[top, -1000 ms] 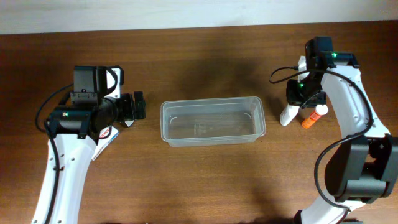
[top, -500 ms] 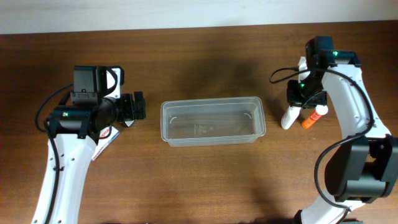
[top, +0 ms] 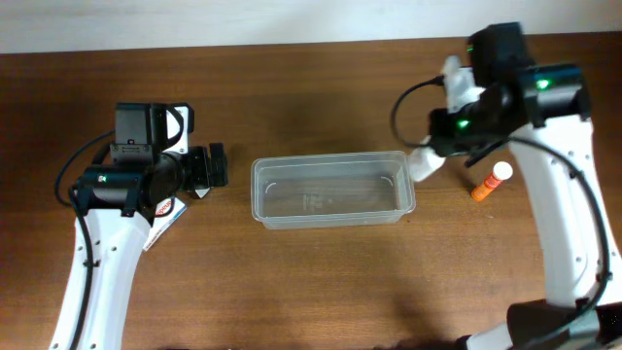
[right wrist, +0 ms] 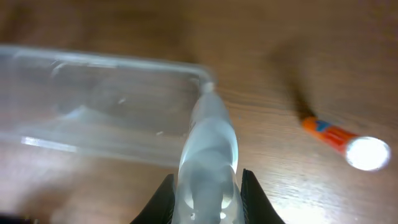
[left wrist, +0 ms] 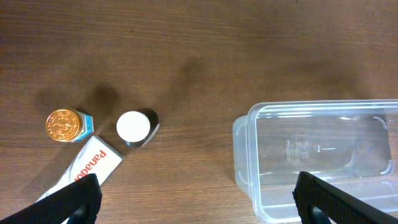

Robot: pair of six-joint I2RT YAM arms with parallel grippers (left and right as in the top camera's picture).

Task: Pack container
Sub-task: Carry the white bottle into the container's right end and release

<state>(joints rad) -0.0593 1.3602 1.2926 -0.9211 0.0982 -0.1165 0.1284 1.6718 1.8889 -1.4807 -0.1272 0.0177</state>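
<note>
- The white bottle [top: 425, 163] was carried to the container's [top: 330, 157] end, held in the right claw [right wrist: 208, 202].
- The orange tube [top: 491, 181] was left behind.
- The left claw [top: 209, 165] is spread wide.

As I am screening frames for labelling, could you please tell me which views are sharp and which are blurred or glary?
Right wrist view: blurred, the white bottle in the right gripper smeared, the cap of the orange tube blown out. Left wrist view: sharp, the container crisp. Overhead view: sharp, evenly lit.
</note>
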